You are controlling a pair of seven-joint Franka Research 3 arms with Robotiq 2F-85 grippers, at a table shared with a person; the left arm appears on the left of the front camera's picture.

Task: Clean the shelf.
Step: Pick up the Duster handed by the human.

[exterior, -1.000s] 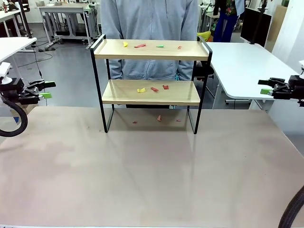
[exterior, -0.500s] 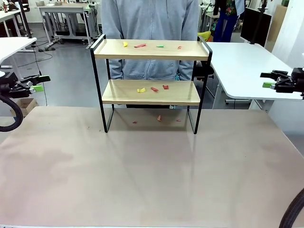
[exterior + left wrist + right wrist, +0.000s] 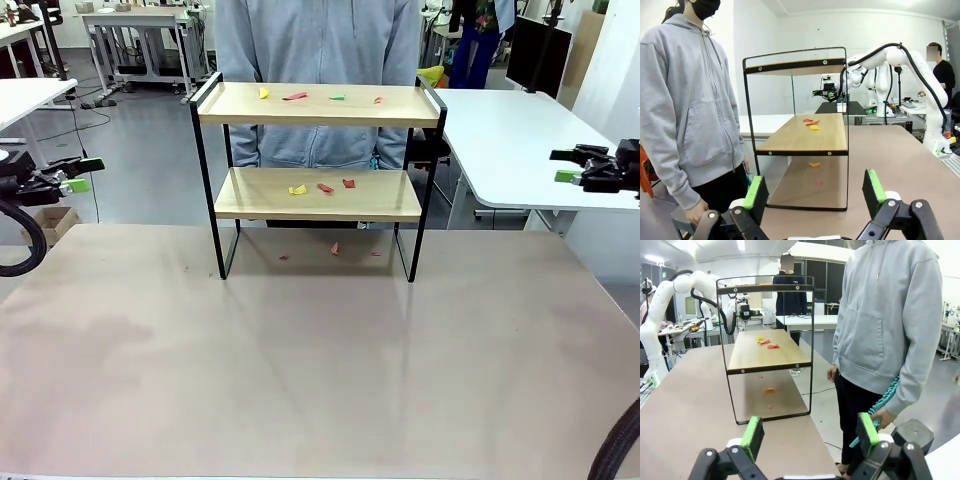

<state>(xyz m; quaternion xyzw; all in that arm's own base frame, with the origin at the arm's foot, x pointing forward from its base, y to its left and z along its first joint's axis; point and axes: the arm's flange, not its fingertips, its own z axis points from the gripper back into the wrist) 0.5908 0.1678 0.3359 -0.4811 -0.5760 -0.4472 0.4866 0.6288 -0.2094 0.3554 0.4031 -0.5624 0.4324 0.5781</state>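
At 12 o'clock on the table (image 3: pixel 300 380), shelf (image 3: pixel 318 195) stands upright, coloured scraps (image 3: pixel 295 96) on both boards and beneath. Risk: a reach clipping a side rail (image 3: pixel 205 88) could tip the light frame; flat scraps could skid off. Left claw (image 3: pixel 84 174) at 9, right claw (image 3: pixel 563 165) at 3: both wide open, empty, pointing inward.

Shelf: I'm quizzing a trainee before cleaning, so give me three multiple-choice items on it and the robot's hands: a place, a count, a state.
1. The green scrap lies on: A the shelf's top board; B its lower board; C the table.
2. Scraps on the lower board: A one; B three; C six.
3. The left hand and right hand are: A open, empty; B shut on scraps; C holding a cloth.
Key: A, it lies up top; B, one yellow, two red; A, pads apart, nothing between.
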